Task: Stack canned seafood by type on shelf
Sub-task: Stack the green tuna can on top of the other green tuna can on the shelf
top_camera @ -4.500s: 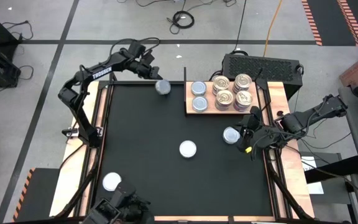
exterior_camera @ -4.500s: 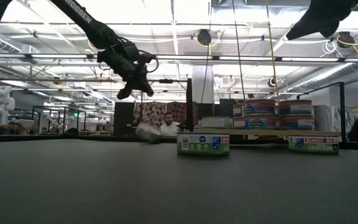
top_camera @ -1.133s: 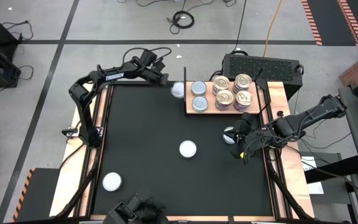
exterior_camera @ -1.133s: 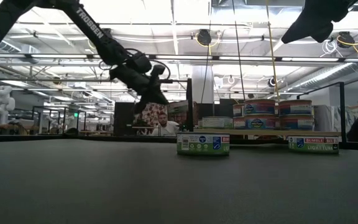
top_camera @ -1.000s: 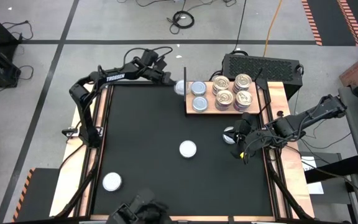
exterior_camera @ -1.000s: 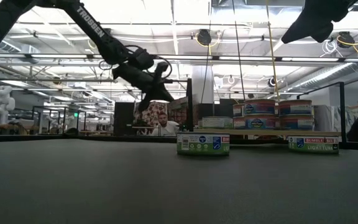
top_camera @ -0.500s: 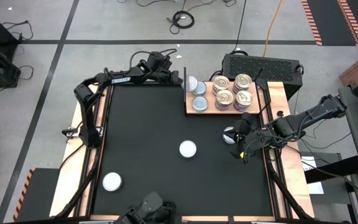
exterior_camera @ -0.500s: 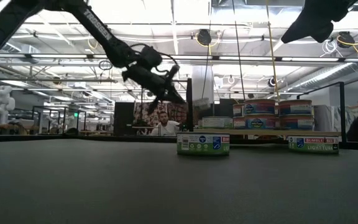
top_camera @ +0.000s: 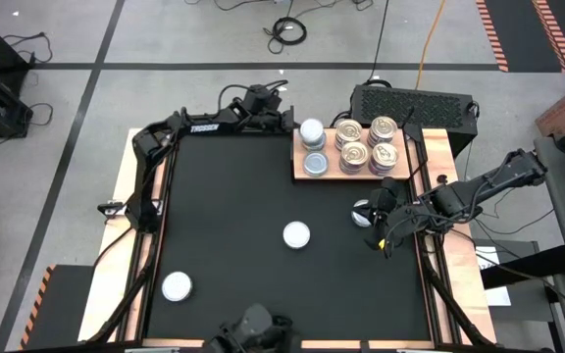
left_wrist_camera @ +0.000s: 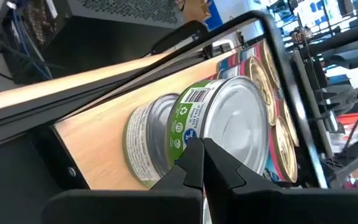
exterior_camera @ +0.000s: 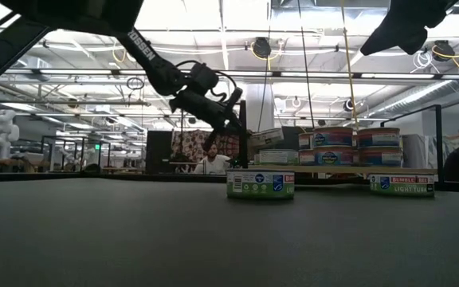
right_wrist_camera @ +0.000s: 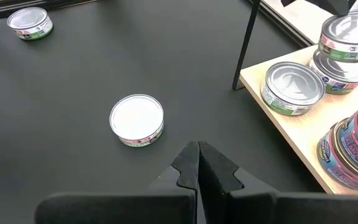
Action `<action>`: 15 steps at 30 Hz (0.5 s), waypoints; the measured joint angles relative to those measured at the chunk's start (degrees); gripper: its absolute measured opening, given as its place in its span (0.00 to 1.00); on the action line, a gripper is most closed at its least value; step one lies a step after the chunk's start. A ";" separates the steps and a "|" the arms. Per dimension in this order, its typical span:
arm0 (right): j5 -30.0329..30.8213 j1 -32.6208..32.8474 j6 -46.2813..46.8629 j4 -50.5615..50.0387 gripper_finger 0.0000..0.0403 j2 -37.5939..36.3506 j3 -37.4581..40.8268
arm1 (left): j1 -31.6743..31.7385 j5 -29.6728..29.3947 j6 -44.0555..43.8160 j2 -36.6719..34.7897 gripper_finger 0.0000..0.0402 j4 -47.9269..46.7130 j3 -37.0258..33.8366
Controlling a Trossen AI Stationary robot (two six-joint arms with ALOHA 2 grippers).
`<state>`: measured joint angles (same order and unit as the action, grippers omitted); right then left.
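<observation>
My left gripper (top_camera: pixel 294 126) is shut on a silvery-topped can (top_camera: pixel 312 129), held just above another silvery-topped can (exterior_camera: pixel 278 157) at the far left corner of the wooden shelf (top_camera: pixel 410 165). A third silvery can (top_camera: pixel 315 164) stands on the shelf nearer to me. Gold-topped cans (top_camera: pixel 369 143) stand in stacks two high on the shelf's right part. Three cans lie on the black mat (top_camera: pixel 296 233) (top_camera: pixel 177 285) (top_camera: pixel 363 211). My right gripper (top_camera: pixel 381 214) hangs shut above the rightmost of them, touching nothing. My left gripper holds the can at the rim (left_wrist_camera: pixel 196 138) where its green-labelled side meets the silvery top; the shut fingers (left_wrist_camera: pixel 219 163) hide how they grip it. They come from the table's left, slanting down. The can (exterior_camera: pixel 265 137) is tilted; whether it touches the can beneath I cannot tell.
A thin black post (top_camera: pixel 292 123) stands at the shelf's far left corner, close to my left gripper. A black box (top_camera: pixel 415 102) sits behind the shelf. Black rails (top_camera: pixel 160 196) edge the mat. People (exterior_camera: pixel 212 162) show in the room beyond.
My left gripper has carried the silvery-topped can toward the table's right, from over the mat's far edge past the post to above the silvery can on the shelf, rising a little and tipping up to point less steeply down. The can stays lifted and tilted.
</observation>
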<state>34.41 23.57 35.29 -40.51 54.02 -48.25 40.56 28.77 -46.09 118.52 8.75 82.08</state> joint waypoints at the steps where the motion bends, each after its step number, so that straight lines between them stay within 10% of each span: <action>1: 0.00 0.00 0.00 0.00 0.00 0.00 0.00 | -0.21 -0.76 0.00 0.01 0.00 0.01 0.01; 15: 0.00 0.00 -0.17 0.00 0.00 0.00 0.00 | -0.94 -4.04 0.65 0.02 0.00 -0.19 0.01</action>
<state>34.41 23.57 35.11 -40.51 54.02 -48.25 39.62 24.73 -45.43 118.54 8.56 82.08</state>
